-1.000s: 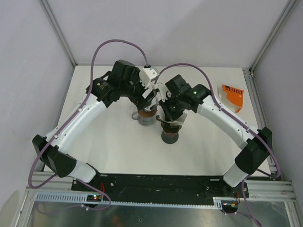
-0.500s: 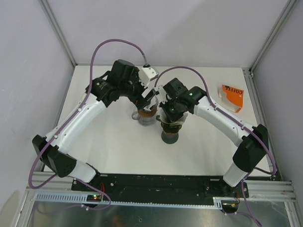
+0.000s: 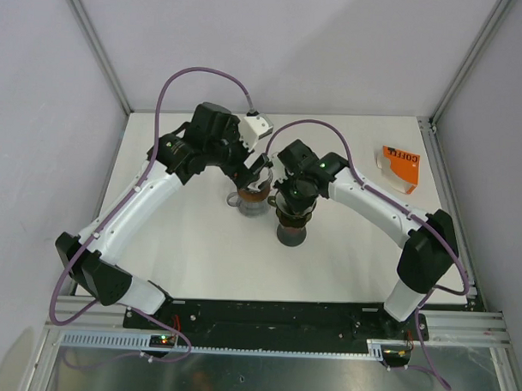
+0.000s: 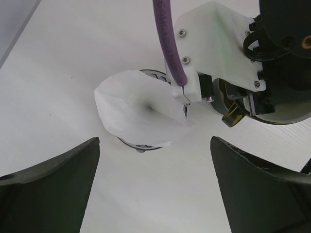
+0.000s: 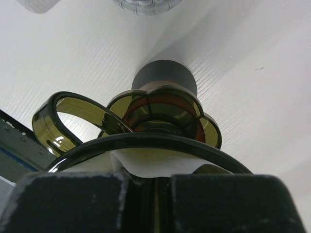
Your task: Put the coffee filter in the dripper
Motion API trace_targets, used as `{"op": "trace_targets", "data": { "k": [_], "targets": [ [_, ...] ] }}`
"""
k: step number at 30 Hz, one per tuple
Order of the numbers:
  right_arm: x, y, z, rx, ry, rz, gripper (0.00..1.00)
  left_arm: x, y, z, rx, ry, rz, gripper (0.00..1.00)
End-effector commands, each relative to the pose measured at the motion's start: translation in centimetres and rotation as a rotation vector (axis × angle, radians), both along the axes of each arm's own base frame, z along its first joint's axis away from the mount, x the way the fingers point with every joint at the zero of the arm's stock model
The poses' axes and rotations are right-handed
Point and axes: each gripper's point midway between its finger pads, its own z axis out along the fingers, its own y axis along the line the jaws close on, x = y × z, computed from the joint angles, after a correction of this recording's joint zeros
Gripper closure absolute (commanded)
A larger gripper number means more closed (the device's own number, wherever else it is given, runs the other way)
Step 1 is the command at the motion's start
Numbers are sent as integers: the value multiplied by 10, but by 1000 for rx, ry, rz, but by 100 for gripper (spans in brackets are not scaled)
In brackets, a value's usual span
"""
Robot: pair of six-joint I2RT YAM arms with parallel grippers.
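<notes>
Coffee filter (image 5: 155, 167): at near rim of dripper (image 5: 160, 112), lower centre, edge seemingly pinched by right fingers (image 5: 73, 204); left fingers (image 4: 48, 189) spread wide. Risk: pulled back out or crumpled if lifted before release.

Two filters (image 4: 136, 109), one dripper (image 5: 160, 114), one packet (image 3: 400, 167)

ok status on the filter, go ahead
left fingers open, empty. right fingers shut on filter edge. filter at dripper rim, not seated. glass server close beside, left arm crowding in.
</notes>
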Motion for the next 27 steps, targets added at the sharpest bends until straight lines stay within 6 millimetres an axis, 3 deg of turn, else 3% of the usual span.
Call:
{"op": "trace_targets", "data": {
  "k": [1,8,15,27],
  "targets": [
    [3,3,-11,-18,3,-11,100,-7,-4,12,-48,-12,-30,0],
    [4,5,-10,-15,-2,-8,100,-24,-21,1,-132,111,-75,5],
    [2,7,-17,-12,10,-12,100,-36,-38,-18,-211,277,-27,22],
    [2,8,-22,-4,5,-19,100,-48,-52,-40,-273,374,43,37]
  ]
}}
